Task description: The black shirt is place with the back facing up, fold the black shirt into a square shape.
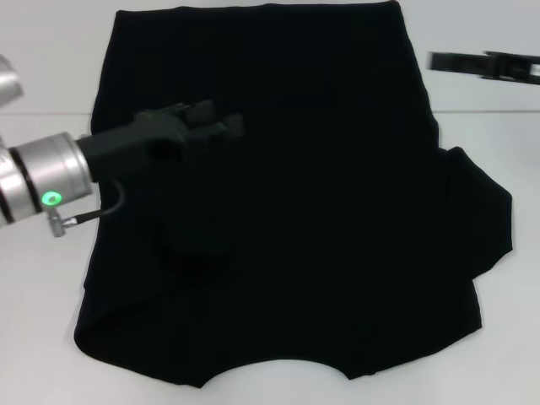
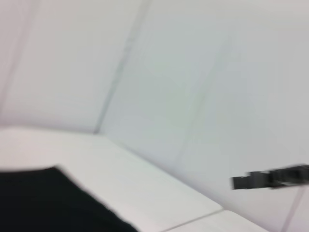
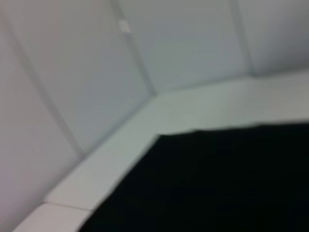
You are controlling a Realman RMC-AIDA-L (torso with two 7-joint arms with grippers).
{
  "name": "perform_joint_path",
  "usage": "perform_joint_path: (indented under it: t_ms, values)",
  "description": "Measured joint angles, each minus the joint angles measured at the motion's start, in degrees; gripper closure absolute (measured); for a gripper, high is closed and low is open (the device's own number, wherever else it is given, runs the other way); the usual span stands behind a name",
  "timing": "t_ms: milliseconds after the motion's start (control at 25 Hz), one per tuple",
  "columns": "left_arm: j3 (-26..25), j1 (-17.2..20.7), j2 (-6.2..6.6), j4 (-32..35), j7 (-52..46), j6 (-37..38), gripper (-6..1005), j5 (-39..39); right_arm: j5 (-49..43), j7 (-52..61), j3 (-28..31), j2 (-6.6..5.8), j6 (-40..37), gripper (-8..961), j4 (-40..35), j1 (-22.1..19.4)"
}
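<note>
Left gripper (image 1: 221, 126): reaches in from the left above the shirt's left half; finger gap can't be made out against the dark cloth.
Black shirt (image 1: 321, 219): spread across the white table (image 1: 51, 76), neckline at the near edge, right sleeve out, left side rumpled.
Right gripper (image 1: 439, 62): far right, off the shirt.

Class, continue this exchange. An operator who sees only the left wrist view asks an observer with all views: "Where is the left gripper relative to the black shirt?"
Observer: The left gripper is over the black shirt, on its left half.
Operator: Does a sleeve stick out?
Observer: Yes, the sleeve on the robot's right lies out on the table.
Operator: And that black bar far off?
Observer: That is the right gripper, off the shirt, beyond its far right corner.
</note>
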Motion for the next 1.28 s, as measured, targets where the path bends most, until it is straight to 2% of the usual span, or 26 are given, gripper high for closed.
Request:
perform_joint_path:
  t_ms: [40,160,280,440,840,1280]
  values:
    - [0.8,-0.3,0.0,-0.5,2.7,0.3,494,0.0,-1.7,4.2,0.0,-0.93,-0.1,162,-0.1,-0.5]
    - [5.0,-0.7,-0.08,-0.5,6.9,0.3,361,1.1,-7.9,13.1,-0.1,-2.27,-1.2,162,-1.8,-1.8]
    - [10.4,-0.3,-0.65,1.9,8.6,0.0,244,3.7,-15.1,19.5,0.0,-2.5,-2.3,162,-3.7,-2.7]
    - [14.5,0.2,-1.41,4.1,8.8,0.5,97,5.3,-22.7,25.4,0.3,-2.63,-2.7,162,-4.0,-2.8]
    - [17.8,0.5,-1.94,4.7,10.6,0.9,79,5.7,-34.2,32.5,-0.2,-2.18,-3.2,162,-3.0,-1.8]
    - [18.4,0.6,-2.13,5.0,11.0,0.8,78,5.8,-35.5,33.4,-2.5,-1.29,-3.0,164,-0.5,-0.5]
